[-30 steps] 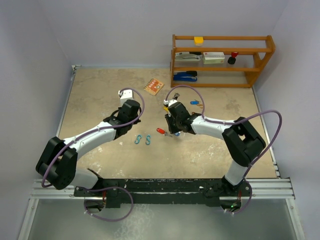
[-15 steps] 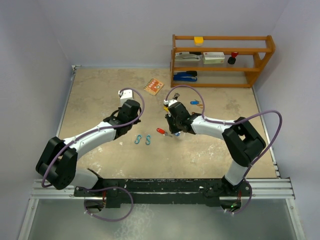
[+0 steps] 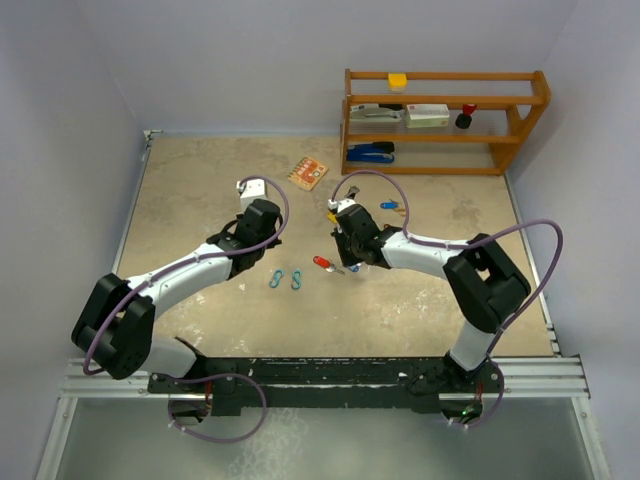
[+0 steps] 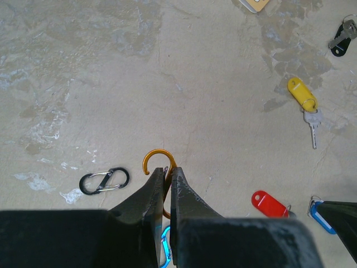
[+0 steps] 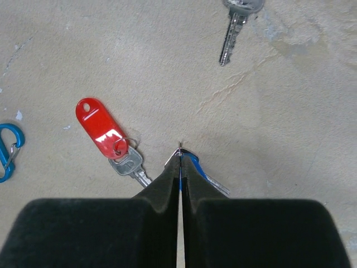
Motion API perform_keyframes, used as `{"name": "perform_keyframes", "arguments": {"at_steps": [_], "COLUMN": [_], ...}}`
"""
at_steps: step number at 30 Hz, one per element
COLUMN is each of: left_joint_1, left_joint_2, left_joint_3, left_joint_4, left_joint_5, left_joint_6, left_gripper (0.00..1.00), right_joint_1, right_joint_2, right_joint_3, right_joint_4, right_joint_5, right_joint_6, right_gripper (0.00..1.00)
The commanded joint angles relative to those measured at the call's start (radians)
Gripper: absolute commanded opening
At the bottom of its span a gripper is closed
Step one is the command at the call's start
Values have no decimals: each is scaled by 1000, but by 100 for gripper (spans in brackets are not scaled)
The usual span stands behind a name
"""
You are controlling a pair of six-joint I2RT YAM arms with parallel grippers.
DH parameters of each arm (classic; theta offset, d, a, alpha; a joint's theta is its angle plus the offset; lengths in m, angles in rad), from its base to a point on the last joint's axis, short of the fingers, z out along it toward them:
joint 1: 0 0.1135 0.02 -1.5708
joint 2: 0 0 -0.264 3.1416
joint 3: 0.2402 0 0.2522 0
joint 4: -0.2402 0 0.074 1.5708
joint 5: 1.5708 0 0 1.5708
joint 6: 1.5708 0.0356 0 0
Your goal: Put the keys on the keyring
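Five keys [image 3: 321, 262] (yellow key [image 4: 302, 92], red key [image 4: 268, 202], two blue keys [image 4: 319, 214], black key [image 4: 338, 44]); two blue clips [image 3: 275, 278] [image 3: 296, 279], one black clip [image 4: 104, 181], several orange clips [image 4: 156, 159].

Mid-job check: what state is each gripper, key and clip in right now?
Left gripper: shut on orange hook.
One orange hook: pinched, its gap open.
Right gripper: shut on blue-tag key.
One blue-tag key: pinched, mostly hidden.
Red-tag key: flat, loose.
Yellow-tag key: flat, loose.
Black-tag key: flat, loose.
Black clip: flat, closed.
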Motion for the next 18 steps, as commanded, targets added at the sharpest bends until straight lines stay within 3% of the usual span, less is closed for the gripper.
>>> {"name": "perform_keyframes", "arguments": {"at_steps": [1,18], "left_joint_1": [10,8], "left_joint_2": [-6,-2], "left_joint_3": [-5,-13], "left_joint_4": [34,90], "left_joint_5": [2,79], "left_joint_6": [6,6], "left_gripper": [0,0], "right_joint_1": [4,3], "right_joint_2": [-1,-235], "right_joint_3": [27,-105], "right_joint_4": [29,198], "right_joint_5": [65,19], "right_joint_6": [-4,-83], "right_gripper": [0,0]}}
